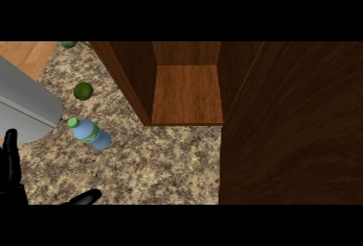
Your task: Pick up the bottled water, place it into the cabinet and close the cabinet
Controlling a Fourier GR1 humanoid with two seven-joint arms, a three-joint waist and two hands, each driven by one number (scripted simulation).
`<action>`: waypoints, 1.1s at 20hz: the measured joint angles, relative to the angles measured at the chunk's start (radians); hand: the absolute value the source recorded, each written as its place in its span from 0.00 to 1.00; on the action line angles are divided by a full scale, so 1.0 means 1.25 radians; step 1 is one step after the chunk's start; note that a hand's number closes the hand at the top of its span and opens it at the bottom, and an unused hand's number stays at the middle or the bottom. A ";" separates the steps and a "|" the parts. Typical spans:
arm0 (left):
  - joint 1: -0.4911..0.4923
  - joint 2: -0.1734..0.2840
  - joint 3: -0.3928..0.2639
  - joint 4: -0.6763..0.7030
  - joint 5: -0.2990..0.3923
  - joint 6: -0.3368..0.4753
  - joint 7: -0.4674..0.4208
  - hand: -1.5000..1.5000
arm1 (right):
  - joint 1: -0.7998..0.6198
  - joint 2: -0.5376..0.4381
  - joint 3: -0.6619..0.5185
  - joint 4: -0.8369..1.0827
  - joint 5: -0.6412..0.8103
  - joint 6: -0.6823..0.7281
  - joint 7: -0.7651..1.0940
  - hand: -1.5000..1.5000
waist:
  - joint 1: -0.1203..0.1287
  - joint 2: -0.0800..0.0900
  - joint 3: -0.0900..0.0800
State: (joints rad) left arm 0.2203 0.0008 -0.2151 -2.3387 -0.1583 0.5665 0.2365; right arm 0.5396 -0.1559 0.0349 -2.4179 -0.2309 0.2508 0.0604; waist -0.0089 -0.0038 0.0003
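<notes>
The water bottle (92, 134) stands upright on the speckled counter, its green cap toward the upper left and a green label round its pale blue body. The wooden cabinet (188, 96) stands just right of it with its inside shelf showing bare. Its dark door (291, 125) is swung open and fills the right side of the view. My left hand (10, 163) shows at the lower left edge, open, fingers up, thumb (83, 197) out to the right, well below the bottle and apart from it. My right hand is out of sight.
A grey rounded appliance (25, 105) takes up the left edge, close to the bottle's cap. A green lime (83, 90) lies on the counter above the bottle, and another green item (68, 44) sits at the top edge. Bare counter (156, 163) stretches below the cabinet.
</notes>
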 measured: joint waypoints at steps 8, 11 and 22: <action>0.048 0.004 -0.018 -0.016 -0.010 0.006 -0.010 0.00 | 0.072 0.020 0.003 -0.005 0.000 0.041 -0.043 0.00 | -0.001 0.000 0.000; 0.029 0.002 0.006 0.022 0.012 0.005 -0.027 0.00 | 0.095 0.019 -0.007 -0.008 0.000 0.057 -0.063 0.00 | -0.003 0.001 -0.001; 0.021 0.000 0.110 0.177 0.166 -0.013 -0.136 0.00 | 0.196 0.026 -0.003 -0.013 -0.001 0.117 -0.137 0.00 | -0.006 0.001 -0.002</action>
State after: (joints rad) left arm 0.2467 0.0012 -0.0775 -2.1178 0.0492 0.5509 0.0660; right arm 0.7850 -0.1237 0.0317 -2.4341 -0.2317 0.3965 -0.1112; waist -0.0165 -0.0030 -0.0021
